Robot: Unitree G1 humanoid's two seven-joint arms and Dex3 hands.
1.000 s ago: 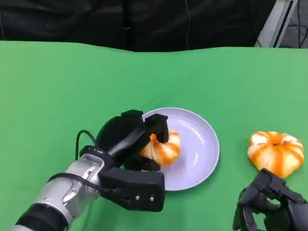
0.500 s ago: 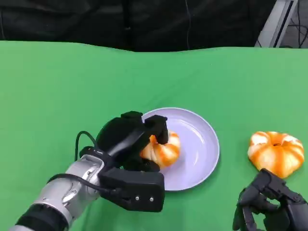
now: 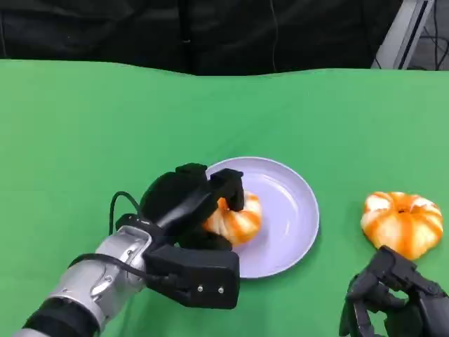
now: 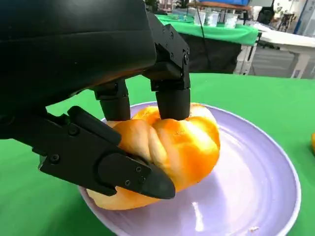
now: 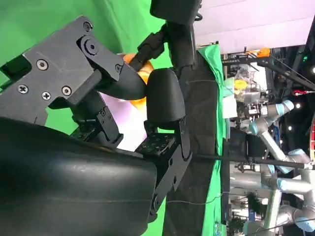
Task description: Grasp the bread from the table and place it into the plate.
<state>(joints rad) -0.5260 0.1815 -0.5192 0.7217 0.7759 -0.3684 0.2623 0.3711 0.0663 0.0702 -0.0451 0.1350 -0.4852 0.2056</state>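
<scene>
Our left hand (image 3: 188, 210) grips bread (image 3: 238, 219) resting on plate (image 3: 295, 210); release remains. Right hand (image 3: 393, 298) curled, holding nothing.

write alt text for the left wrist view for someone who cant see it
The left hand grips an orange-glazed bread resting on a lavender plate, with black fingers pressing on the bread from above and another along its side. Green table surrounds the plate.

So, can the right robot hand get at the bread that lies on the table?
Probably yes. The bread lies on the cloth just beyond the right robot hand, and nothing stands between them.
</scene>
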